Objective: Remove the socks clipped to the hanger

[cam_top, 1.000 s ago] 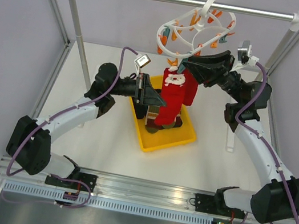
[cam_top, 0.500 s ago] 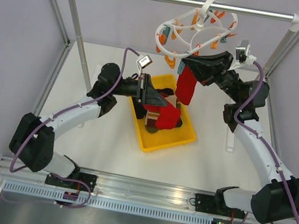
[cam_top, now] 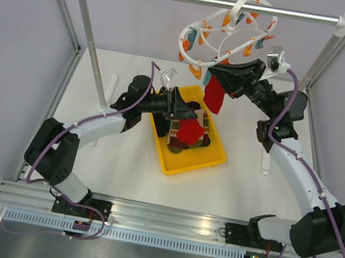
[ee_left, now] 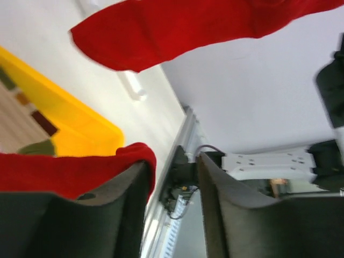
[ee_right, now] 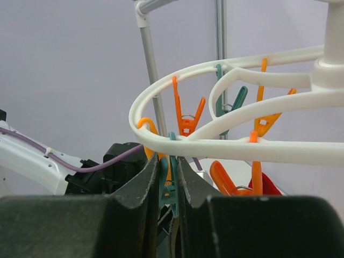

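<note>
From the tilted white oval hanger (ee_right: 226, 146) with orange and teal clips (ee_right: 185, 115) one red sock (cam_top: 214, 95) is hung at 6 o'clock, a second red sock (cam_top: 191, 132) being crumpled at the left gripper's opening fingers, above tan patterned socks (cam_top: 174, 132) at its 7 o'clock.

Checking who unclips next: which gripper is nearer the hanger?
Right. The right gripper is at the hanger rim, jaws pinching a teal clip; the left gripper is below, over the tray.

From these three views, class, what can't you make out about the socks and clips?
Top view: the right gripper hides what holds the hanging red sock.
Right wrist view: that gripper's fingers hide whatever hangs below the teal clip.
Top view: the crumpled red sock covers much of the patterned sock in the yellow tray.
</note>
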Motion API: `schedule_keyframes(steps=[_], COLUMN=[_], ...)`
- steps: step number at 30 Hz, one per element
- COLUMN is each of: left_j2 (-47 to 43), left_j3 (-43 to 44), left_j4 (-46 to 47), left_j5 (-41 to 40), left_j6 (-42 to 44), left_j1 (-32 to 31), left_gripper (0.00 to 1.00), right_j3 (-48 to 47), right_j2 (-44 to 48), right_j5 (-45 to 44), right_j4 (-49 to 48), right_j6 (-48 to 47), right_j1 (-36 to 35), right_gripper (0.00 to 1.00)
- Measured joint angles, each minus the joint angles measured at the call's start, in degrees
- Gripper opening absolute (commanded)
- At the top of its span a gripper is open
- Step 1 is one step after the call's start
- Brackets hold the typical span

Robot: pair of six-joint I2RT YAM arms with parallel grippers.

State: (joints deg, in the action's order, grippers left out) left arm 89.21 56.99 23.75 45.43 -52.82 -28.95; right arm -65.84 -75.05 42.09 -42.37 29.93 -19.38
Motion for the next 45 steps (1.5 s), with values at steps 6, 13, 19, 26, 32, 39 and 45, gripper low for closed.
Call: schedule_keyframes(steps=[6, 13, 19, 26, 32, 39, 45], left_j2=[-0.55, -5.57, -7.93, -5.53, 0.72, 0.61, -3.21], left_j3=[-0.04, -1.44, -2.03, 1.2, 2.86, -0.24, -1.57], left_j4=[-4.28, -4.85, -2.89, -11.06, -19.61, -20.22, -8.98], left_j5=[-8.68, -17.49, -19.82, -24.04, -28.94, -30.14, -25.2], left_j6=[5.66, 11.61, 15.93, 19.96, 20.48, 20.46, 20.57], left_j1=[0.0, 0.0, 0.0, -0.04, -0.04, -0.07, -0.17], left_gripper=[0.67, 0.78, 0.78, 0.78, 0.79, 0.81, 0.81], right_j3=[-0.39, -0.87, -1.53, -1.62, -1.79, -2.64, -3.1], right_j2=[0.0, 0.0, 0.0, 0.0, 0.02, 0.09, 0.5], right_j5=[-0.39, -0.48, -0.42, -0.44, -0.44, -0.37, -0.37], right_j4=[1.01, 2.23, 3.39, 3.82, 4.31, 5.51, 7.06], right_j6=[-0.9, -1.53, -1.75, -1.9, -2.34, -2.34, -2.56], right_j1=[-0.37, -0.39, -0.42, -0.46, -0.57, -0.68, -0.79], right_gripper=[0.07, 0.07, 0.07, 0.07, 0.07, 0.07, 0.06])
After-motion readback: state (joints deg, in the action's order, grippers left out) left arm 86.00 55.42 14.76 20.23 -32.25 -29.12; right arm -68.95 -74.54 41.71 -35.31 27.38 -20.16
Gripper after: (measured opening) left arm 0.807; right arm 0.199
